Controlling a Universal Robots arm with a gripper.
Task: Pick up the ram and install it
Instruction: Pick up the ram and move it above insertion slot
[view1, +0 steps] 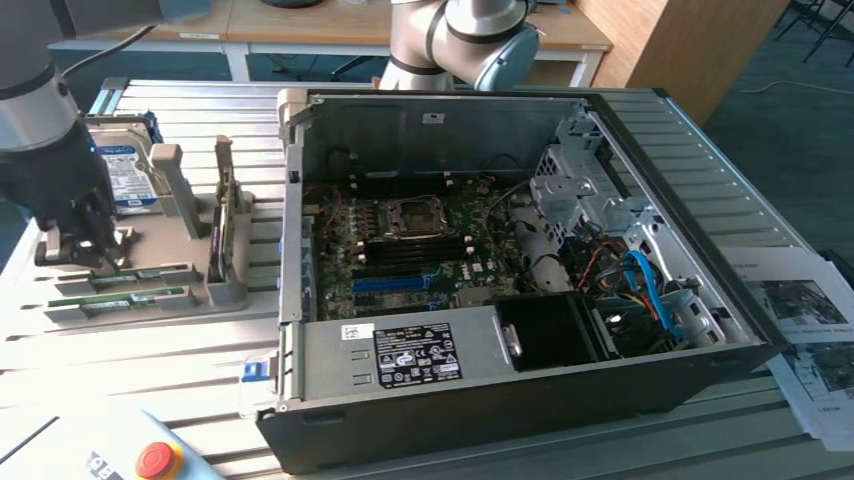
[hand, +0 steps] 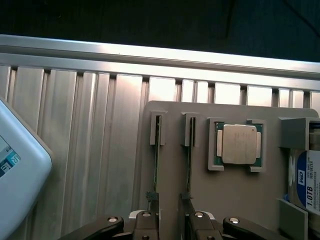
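Observation:
Two ram sticks (hand: 189, 165) stand on edge in the narrow slots of a grey holder (hand: 235, 200); the other stick (hand: 156, 165) is in the slot beside it. In the exterior view the ram (view1: 120, 299) lies low in the holder (view1: 174, 290) at that view's left. My gripper (view1: 83, 245) hangs just above the holder over the sticks. Its fingers (hand: 151, 212) are open, one near each stick's end, and nothing shows between them; the gripper (hand: 168, 206) touches neither stick that I can see. The open computer case (view1: 534, 380) shows its motherboard (view1: 407, 245).
A processor chip (hand: 239, 144) and a hard drive (hand: 304, 185) also sit in the holder. A white box with a red button (view1: 158, 460) lies at the table's front; its corner (hand: 17, 170) is near the holder. Papers (view1: 801, 320) lie beside the case.

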